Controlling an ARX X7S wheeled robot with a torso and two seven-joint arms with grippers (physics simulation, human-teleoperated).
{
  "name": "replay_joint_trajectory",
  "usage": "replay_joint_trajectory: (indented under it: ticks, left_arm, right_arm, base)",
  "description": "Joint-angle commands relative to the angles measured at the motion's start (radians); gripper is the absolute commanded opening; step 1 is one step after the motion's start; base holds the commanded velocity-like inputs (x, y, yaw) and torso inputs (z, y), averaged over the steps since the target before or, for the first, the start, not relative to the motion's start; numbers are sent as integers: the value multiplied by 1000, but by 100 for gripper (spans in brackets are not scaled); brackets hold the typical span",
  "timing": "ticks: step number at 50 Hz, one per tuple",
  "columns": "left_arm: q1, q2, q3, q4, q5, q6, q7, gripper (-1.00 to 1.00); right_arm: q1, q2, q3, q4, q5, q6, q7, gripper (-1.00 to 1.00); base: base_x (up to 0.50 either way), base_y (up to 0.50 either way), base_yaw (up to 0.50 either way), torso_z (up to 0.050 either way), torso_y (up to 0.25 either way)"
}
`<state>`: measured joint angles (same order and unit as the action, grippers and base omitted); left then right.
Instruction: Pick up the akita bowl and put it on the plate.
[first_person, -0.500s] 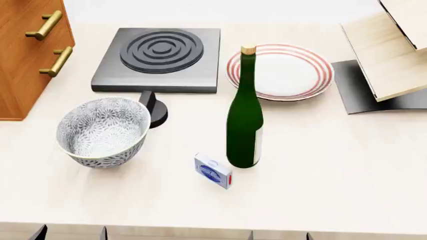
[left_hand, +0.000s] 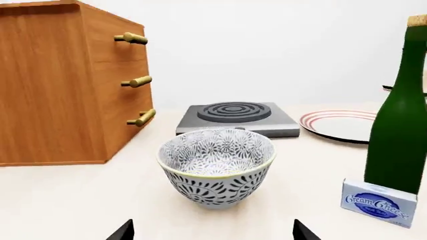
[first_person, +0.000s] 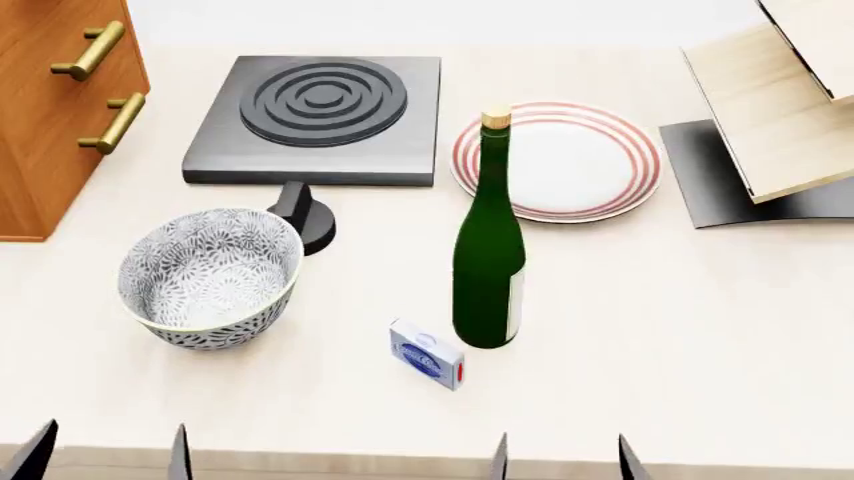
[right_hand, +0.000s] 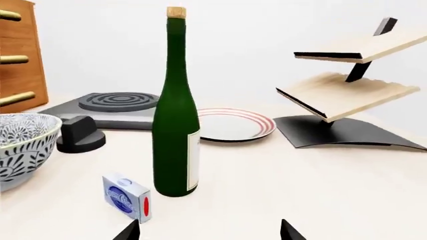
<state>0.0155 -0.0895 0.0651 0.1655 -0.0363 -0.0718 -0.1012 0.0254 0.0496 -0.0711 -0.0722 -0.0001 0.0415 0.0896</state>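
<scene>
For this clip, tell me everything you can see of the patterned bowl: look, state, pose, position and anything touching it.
The akita bowl is a deep round white bowl, ceramic by its look, densely covered inside and out with a dark grey floral pattern under a pale cream rim. It stands upright and empty on the pale cream countertop, in front of the square dark grey stove burner and right of the wooden drawer cabinet. A black knob sits close behind it. Nothing but the counter touches it; neither gripper holds it.
</scene>
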Motion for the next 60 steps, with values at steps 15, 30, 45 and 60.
replay_joint_trajectory:
  ticks: [15,30,45,60]
  left_arm:
    - [0,-71,-23,418,21,-226,-78,100]
    - [27,-82,-61,480,-6,-218,-102,100]
    - [27,-90,-111,443,-55,-199,-120,100]
    - [25,-96,-108,426,-66,-192,-132,100]
  right_arm:
    - [16,50,-10,-344,26,178,67,100]
    - [7,72,29,-364,80,171,93,100]
    - [10,85,45,-316,115,142,109,100]
    - [7,96,13,-310,129,142,106,100]
  base:
    - [0,0,0,0,0]
    - [0,0,0,0,0]
    - [0,0,0,0,0]
    - [0,-48,0,0,0]
